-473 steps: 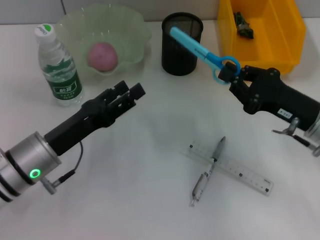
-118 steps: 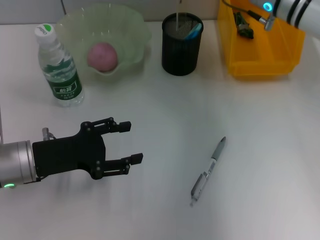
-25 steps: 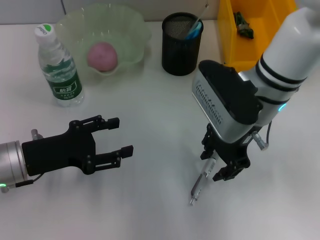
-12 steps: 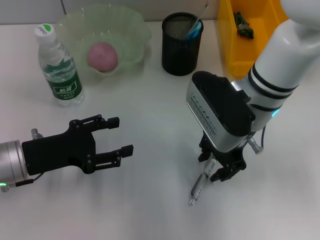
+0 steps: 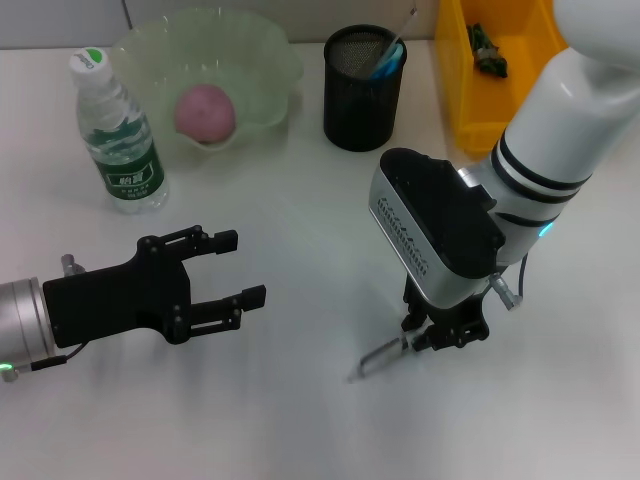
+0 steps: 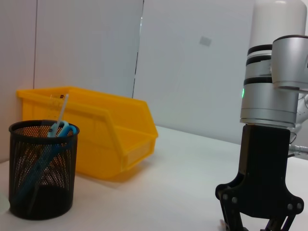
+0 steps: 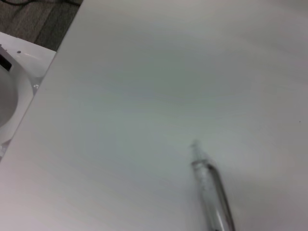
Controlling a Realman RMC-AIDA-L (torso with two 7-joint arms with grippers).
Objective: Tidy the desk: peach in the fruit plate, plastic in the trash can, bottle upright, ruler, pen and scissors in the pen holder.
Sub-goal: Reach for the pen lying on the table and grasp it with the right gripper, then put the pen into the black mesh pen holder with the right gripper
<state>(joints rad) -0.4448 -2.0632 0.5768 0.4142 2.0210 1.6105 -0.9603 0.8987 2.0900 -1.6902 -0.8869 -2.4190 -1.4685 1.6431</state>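
Observation:
My right gripper (image 5: 438,338) points straight down at the desk's middle right, closing on the silver pen (image 5: 377,359), whose free end slants out to its left. The right wrist view shows the pen (image 7: 212,190) over bare desk. The right gripper (image 6: 256,222) also shows in the left wrist view. My left gripper (image 5: 233,270) hovers open and holding nothing at the lower left. The black mesh pen holder (image 5: 364,88) holds the blue scissors (image 5: 388,60) and the ruler (image 5: 404,27). The pink peach (image 5: 205,111) lies in the green fruit plate (image 5: 262,62). The bottle (image 5: 116,134) stands upright.
The yellow trash can (image 5: 520,95) stands at the back right with dark plastic (image 5: 488,49) inside. In the left wrist view the pen holder (image 6: 43,171) stands in front of the trash can (image 6: 103,137). A white wall rises behind the desk.
My right gripper came down over the pen and is closing on it. The pen swung from lying lengthwise to slanting out leftward. The left arm moved a little lower.

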